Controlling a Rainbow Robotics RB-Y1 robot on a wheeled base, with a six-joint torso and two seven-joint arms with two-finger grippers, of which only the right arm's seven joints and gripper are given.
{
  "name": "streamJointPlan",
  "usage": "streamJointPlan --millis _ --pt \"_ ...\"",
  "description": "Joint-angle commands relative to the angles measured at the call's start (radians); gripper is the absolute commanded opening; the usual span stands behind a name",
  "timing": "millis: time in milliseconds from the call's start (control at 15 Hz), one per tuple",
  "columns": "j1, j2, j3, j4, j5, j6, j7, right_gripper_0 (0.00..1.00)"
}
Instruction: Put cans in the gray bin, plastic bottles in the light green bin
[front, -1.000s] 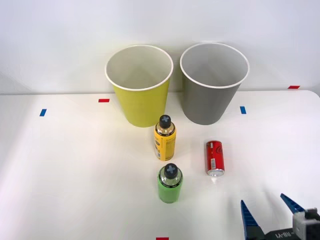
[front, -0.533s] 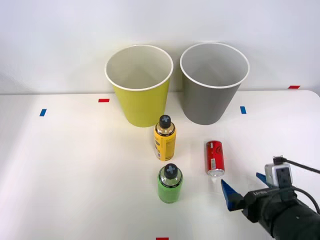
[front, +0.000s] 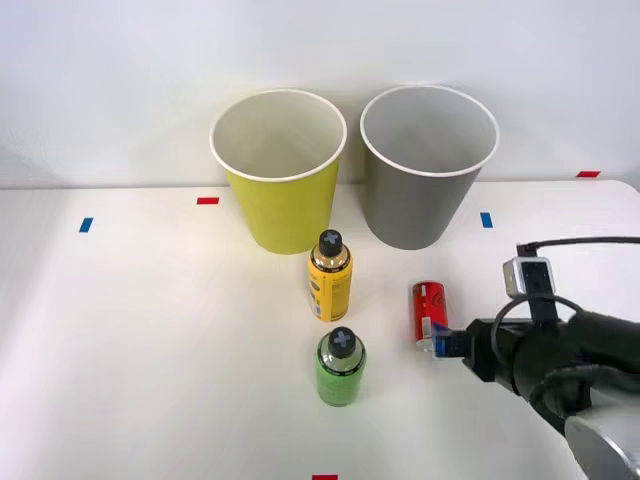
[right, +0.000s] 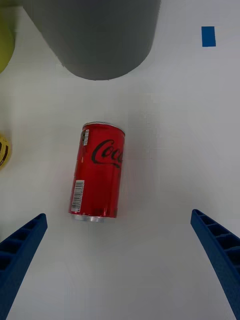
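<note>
My right gripper (right: 120, 260) is spread wide, holding nothing, aimed at the red can (front: 429, 311) lying toward the worktop's right edge. I'd centre it between the fingers before closing. The gray bin (front: 428, 170) and light green bin (front: 279, 175), by the far edge, look empty.

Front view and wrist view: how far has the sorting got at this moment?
Nothing is sorted yet. The red can lies on its side on the table, and the yellow-labelled bottle and green bottle stand upright before the bins. In hand: the right tool is open, near the can without touching it. Left: can into the gray bin, both bottles into the light green bin.
</note>
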Motion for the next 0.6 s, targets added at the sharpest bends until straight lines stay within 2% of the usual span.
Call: streamJointPlan --millis 67,200,333,600 --pt "-0.161 0.015 0.046 0.100 0.045 0.113 -0.097 1.00" --pt "-0.247 0.016 0.092 0.206 0.083 0.113 -0.165 1.00" --pt "-0.302 0.019 0.106 0.275 0.086 0.114 -0.208 1.00" --pt "-0.388 0.039 0.103 0.312 0.065 0.278 -0.214 1.00"
